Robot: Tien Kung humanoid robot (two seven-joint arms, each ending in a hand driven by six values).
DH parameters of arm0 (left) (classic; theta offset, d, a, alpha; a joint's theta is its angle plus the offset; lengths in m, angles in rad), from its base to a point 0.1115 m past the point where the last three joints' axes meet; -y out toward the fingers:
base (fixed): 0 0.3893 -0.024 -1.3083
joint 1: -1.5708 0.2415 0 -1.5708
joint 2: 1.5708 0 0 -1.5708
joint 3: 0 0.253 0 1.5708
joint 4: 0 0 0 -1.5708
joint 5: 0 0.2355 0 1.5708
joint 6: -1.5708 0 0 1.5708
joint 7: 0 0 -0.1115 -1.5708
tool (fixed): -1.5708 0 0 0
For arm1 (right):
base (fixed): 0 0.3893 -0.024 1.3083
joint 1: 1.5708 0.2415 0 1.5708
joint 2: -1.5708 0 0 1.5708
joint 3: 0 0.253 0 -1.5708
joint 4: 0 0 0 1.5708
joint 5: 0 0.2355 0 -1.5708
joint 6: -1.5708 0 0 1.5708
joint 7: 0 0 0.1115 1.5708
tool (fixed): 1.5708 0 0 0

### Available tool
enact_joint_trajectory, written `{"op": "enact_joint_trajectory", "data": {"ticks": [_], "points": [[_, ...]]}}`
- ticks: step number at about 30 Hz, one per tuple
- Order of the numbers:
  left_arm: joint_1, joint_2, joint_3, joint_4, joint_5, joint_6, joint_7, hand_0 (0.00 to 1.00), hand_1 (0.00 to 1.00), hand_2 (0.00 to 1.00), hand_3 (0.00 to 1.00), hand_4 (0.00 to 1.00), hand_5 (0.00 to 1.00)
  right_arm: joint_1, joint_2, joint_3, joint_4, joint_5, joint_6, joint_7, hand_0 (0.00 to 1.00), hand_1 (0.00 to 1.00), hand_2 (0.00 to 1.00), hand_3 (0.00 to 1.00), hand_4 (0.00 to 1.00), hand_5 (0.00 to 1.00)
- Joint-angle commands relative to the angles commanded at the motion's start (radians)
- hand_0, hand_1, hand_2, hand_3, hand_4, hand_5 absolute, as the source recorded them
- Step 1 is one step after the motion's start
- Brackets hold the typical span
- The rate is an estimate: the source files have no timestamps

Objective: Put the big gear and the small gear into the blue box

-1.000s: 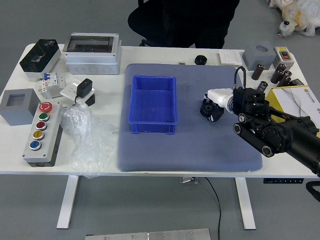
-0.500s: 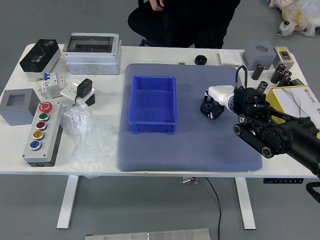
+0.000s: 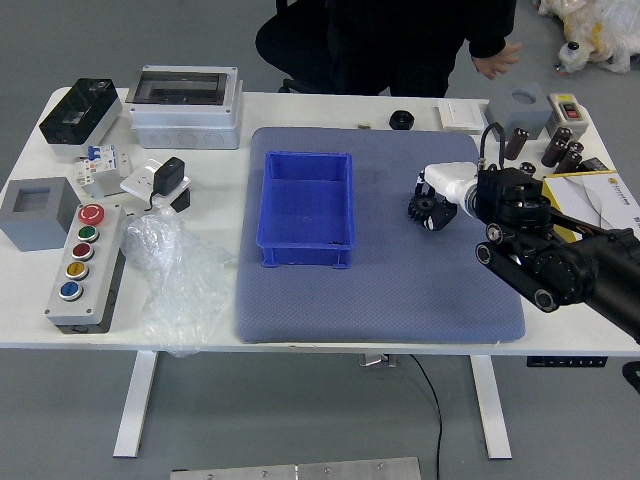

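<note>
Grips a black gear [image 3: 421, 208] in the fingertips of the right hand [image 3: 463, 192], toward its nine o'clock. Keeps outside the blue box [image 3: 347, 200], at its three o'clock. Shows a person's lowered hand [image 3: 496, 62] toward twelve, beyond the counter [image 3: 300, 109].

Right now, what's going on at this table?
The right robot hand is over the mat, right at a dark gear; it has a grip on it. That gear is outside the blue box. A small dark piece, perhaps the small gear, shows at the box's near right corner. A person sits at the far side, one hand hanging down, touching nothing on the table.
</note>
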Motion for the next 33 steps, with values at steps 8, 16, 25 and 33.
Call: {"op": "enact_joint_trajectory", "data": {"ticks": [8, 16, 25, 33], "points": [[0.003, 0.008, -0.007, 0.0, 0.003, -0.001, 0.001, 0.86, 0.829, 0.827, 0.773, 0.599, 0.374, 0.018, -0.052, -0.002, 0.055, -0.02, 0.032, -0.011, 0.496, 0.368, 0.466, 0.578, 0.621, 0.071], [0.005, 0.017, -0.015, 0.0, 0.004, -0.001, 0.002, 0.86, 0.83, 0.826, 0.773, 0.599, 0.374, 0.042, -0.119, -0.006, 0.141, -0.053, 0.077, -0.025, 0.502, 0.369, 0.465, 0.576, 0.598, 0.06], [0.005, 0.028, -0.024, -0.001, 0.008, -0.003, 0.003, 0.86, 0.83, 0.826, 0.773, 0.6, 0.375, 0.06, -0.186, -0.004, 0.285, -0.082, 0.12, -0.037, 0.503, 0.372, 0.463, 0.579, 0.587, 0.062], [0.009, 0.034, -0.023, -0.001, 0.006, -0.005, 0.004, 0.86, 0.829, 0.826, 0.773, 0.599, 0.375, 0.102, -0.205, -0.017, 0.361, -0.082, 0.143, -0.042, 0.504, 0.375, 0.464, 0.581, 0.576, 0.066]]}}
